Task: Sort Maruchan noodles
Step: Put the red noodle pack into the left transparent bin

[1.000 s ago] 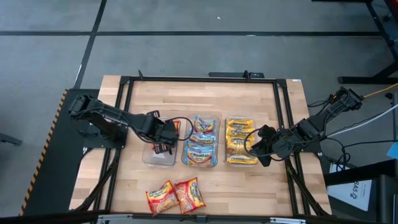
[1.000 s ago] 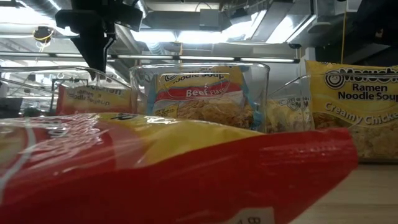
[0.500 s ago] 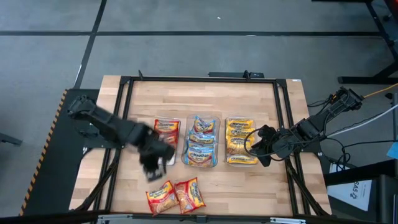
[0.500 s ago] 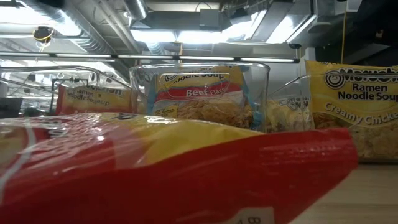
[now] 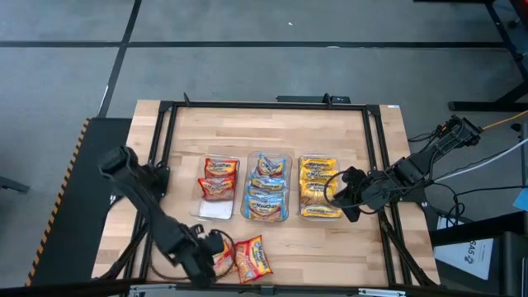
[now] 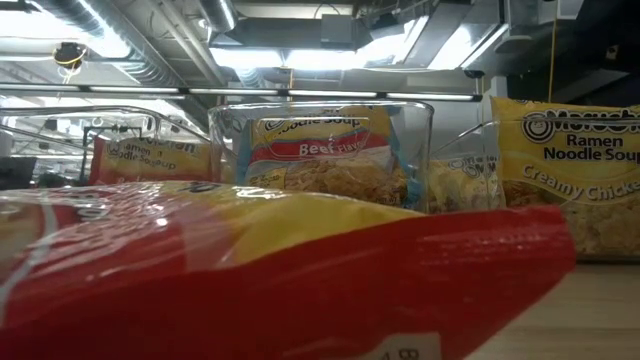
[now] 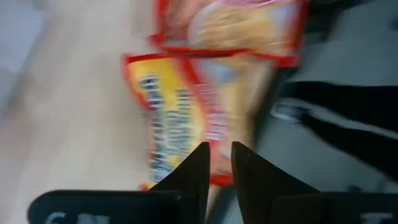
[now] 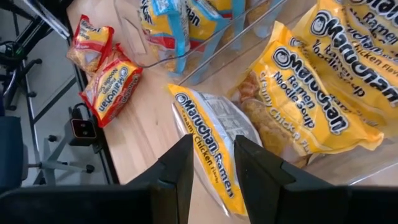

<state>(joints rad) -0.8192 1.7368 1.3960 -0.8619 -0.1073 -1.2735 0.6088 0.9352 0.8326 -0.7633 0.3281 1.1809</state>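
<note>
Two red-orange Maruchan noodles packets lie flat on the table by its near edge: one [image 5: 221,262] partly under my left gripper [image 5: 209,256], the other [image 5: 252,257] just right of it. The left wrist view shows my left gripper [image 7: 219,155] slightly open, with its fingers above the first packet [image 7: 180,106]. Three clear tubs in mid-table hold red [image 5: 219,177], blue-trimmed [image 5: 266,188] and yellow [image 5: 320,188] packets. My right gripper [image 5: 337,194] hovers open at the yellow tub's right side, over a yellow packet [image 8: 214,134].
A black frame [image 5: 264,106] borders the wooden table. The near half of the left tub [image 5: 216,211] is bare. In the low view, a red packet [image 6: 250,270] fills the foreground, with the tubs [image 6: 320,150] behind it. Bare wood lies at the far side and near right.
My left gripper has swung from over the left tub toward the table's near edge. It has turned on the way and now stands over the two loose red packets. It has left the low view. The left tub's red packets, hidden under it before, now show.
</note>
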